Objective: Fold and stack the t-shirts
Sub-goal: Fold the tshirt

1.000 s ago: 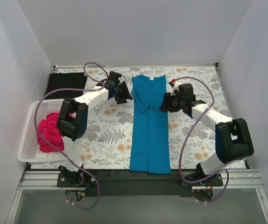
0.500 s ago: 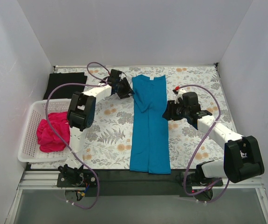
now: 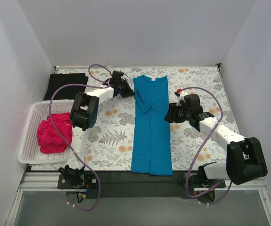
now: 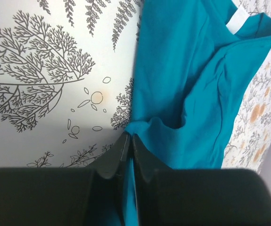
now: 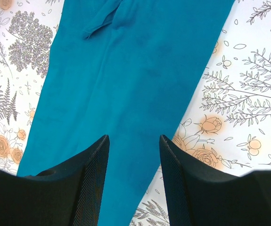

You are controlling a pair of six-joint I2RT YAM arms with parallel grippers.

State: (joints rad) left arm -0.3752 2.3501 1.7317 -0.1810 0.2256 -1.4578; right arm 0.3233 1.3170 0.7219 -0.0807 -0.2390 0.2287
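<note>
The teal-blue t-shirt (image 3: 150,136) lies as a long narrow strip down the middle of the table, collar at the far end. My left gripper (image 3: 129,92) is at its left edge near the collar and is shut on a pinch of teal cloth (image 4: 182,70); the fingertips (image 4: 124,141) meet with cloth between them. My right gripper (image 3: 169,114) is open and hovers over the shirt's right edge (image 5: 140,70), holding nothing. The black t-shirt (image 3: 67,84) lies flat at the far left. The magenta-pink t-shirt (image 3: 53,134) is bunched in the basket.
The white mesh basket (image 3: 28,141) stands at the left table edge. The floral table covering (image 3: 111,132) shows on both sides of the teal strip. White walls close in the left, right and back. Purple cables loop off both arms.
My left gripper has moved a little farther and right onto the teal shirt's left edge. My right arm has moved slightly nearer, bringing its gripper level along the shirt's right edge.
</note>
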